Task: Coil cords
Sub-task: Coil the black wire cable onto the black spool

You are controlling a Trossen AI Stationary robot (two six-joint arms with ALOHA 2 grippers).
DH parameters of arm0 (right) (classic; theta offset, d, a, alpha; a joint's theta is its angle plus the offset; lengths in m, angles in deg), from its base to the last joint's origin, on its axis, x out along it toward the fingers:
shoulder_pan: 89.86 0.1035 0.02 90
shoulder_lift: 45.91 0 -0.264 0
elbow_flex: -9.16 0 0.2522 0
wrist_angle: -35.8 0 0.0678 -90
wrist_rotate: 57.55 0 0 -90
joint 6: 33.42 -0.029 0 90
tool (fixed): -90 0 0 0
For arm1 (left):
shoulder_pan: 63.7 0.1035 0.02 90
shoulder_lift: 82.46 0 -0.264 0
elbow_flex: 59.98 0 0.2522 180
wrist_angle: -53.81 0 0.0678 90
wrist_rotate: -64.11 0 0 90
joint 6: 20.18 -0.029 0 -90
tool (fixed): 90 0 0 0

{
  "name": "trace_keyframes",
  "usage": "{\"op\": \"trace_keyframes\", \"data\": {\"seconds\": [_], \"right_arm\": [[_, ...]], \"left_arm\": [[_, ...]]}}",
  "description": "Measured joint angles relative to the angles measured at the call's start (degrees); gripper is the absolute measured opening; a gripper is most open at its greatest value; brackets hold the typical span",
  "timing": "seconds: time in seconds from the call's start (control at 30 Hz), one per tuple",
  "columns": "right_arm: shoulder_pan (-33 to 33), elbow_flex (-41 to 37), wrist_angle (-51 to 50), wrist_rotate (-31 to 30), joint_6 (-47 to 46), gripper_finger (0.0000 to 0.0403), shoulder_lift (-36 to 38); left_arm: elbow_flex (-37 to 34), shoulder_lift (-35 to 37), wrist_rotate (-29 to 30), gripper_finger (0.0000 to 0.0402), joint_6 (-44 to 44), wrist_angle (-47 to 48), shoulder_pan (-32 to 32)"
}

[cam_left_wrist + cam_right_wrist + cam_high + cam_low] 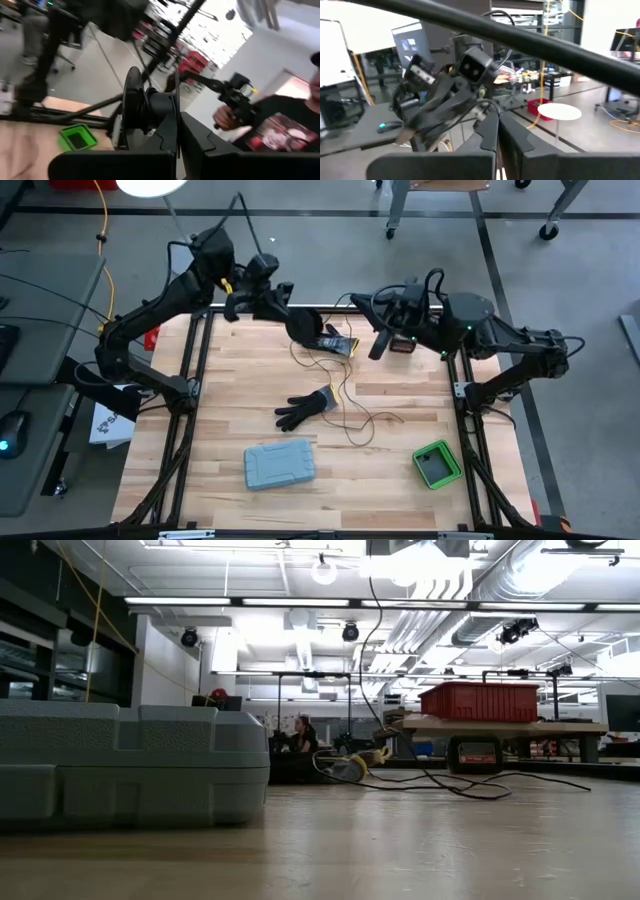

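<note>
Containers: 1 green tray [437, 464] at the lower right of the high view, its dark inside showing nothing I can make out; it shows again at the lower left of the left wrist view [77, 139]. 1 grey-blue closed case [279, 464] at lower centre of the wooden table [400, 500]; in the low view it fills the left side [130, 765].

Other items: 1 black glove [307, 407] at centre of the high view, just above the case. 1 other dark glove with a yellow-edged cuff [338, 343] near the table's upper edge. 1 red-and-black block [403, 346] to its right, under the right arm. 1 yellow cable [103, 230] on the floor at upper left. 1 person [295, 120] at the right edge of the left wrist view.

Task item: 1 thin cord [352, 415], a loose uncoiled strand running from the upper glove down past the lower one to centre right; in the low view [450, 784] it trails across the far table.

Pincers: left gripper [300, 326] at upper centre, fingers pressed together [170, 145] behind a black spool [145, 107]. Right gripper [378, 346] at upper centre right, fingers closed [492, 137] with nothing between them.
</note>
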Motion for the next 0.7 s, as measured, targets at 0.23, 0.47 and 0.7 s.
{"op": "trace_keyframes", "data": {"seconds": [0.23, 0.47, 0.7], "right_arm": [[-3.1, 0.0, 6.8, 8.7, -0.5, 0.0, -3.2], [-4.0, 0.0, 9.2, 16.2, -4.8, 0.0, -6.6], [-2.3, 0.1, 9.8, 18.6, -6.2, 0.0, -6.7]], "left_arm": [[0.0, -2.3, 2.8, 0.0, -1.6, -3.2, -6.7], [0.0, -6.3, 3.6, 0.0, 3.4, -17.2, -10.4], [0.0, -7.5, 7.4, 0.0, 1.9, -25.4, -10.7]]}}
